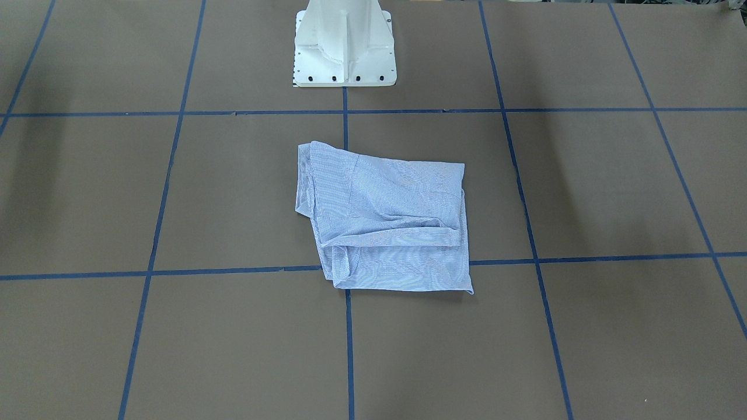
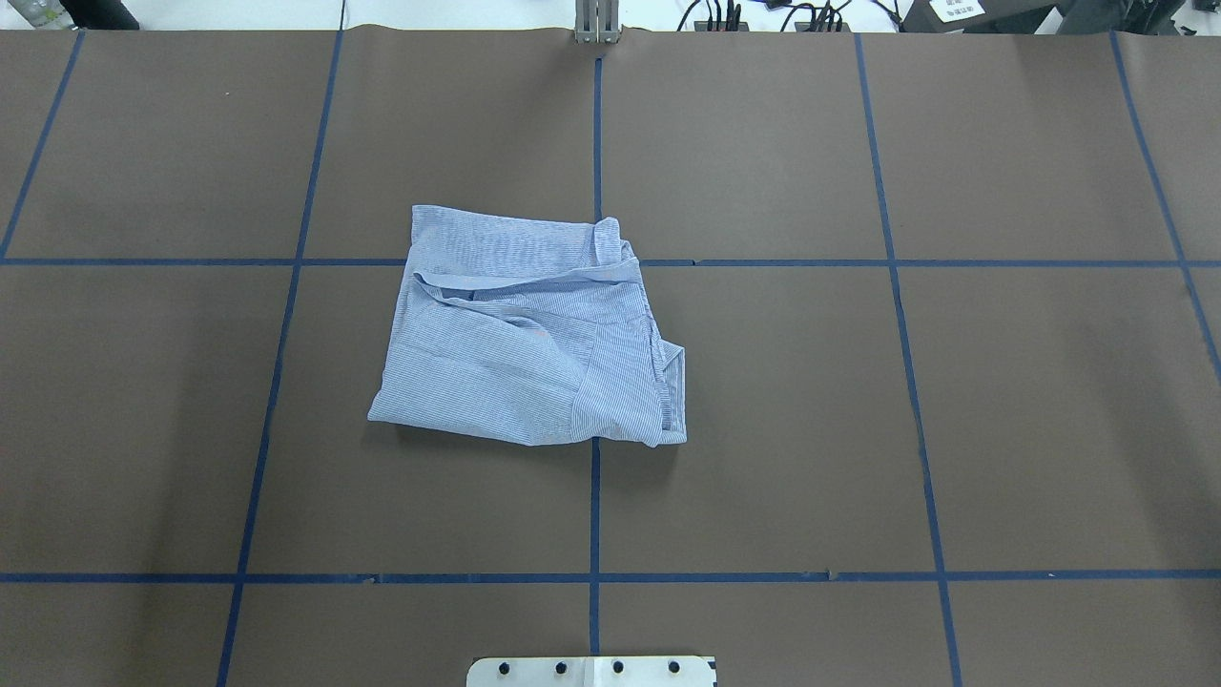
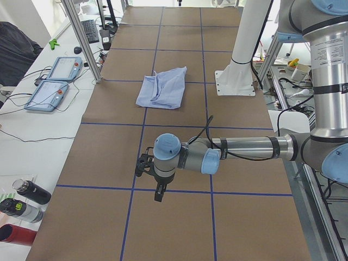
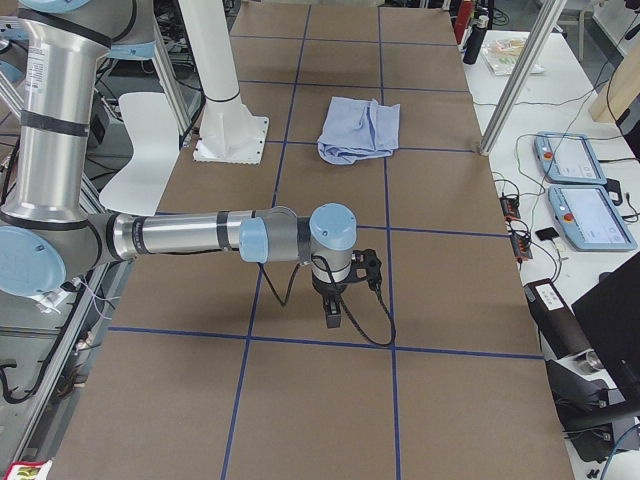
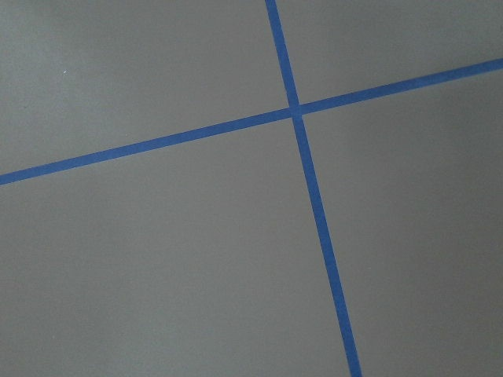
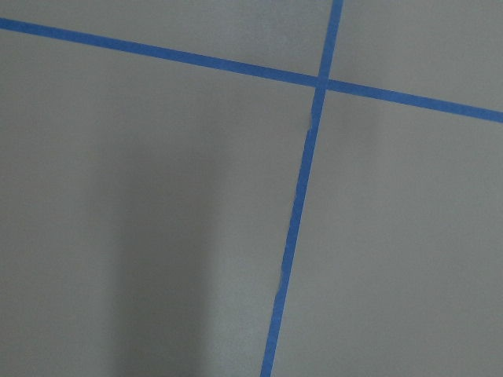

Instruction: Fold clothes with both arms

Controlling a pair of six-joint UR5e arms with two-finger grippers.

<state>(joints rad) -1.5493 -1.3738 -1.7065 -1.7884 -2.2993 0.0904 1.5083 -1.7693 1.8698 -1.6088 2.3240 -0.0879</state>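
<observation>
The clothes are one light blue and white striped shirt [image 1: 385, 216], lying folded into a rumpled, roughly square bundle near the table's middle [image 2: 525, 334]. It also shows far off in both side views [image 3: 163, 87] [image 4: 360, 130]. No arm reaches into the overhead or front views. My left arm stretches low over the table in the exterior left view, its gripper [image 3: 159, 193] pointing down, well short of the shirt. My right gripper [image 4: 333, 310] hangs likewise in the exterior right view. I cannot tell whether either is open or shut. Both wrist views show only brown table and blue tape.
The white pedestal base [image 1: 344, 52] stands at the robot's edge of the table. Blue tape lines [image 2: 595, 496] grid the brown surface. Teach pendants [image 3: 54, 81] [image 4: 580, 190], bottles [image 3: 22, 201] and aluminium posts [image 4: 510, 80] sit beside the table.
</observation>
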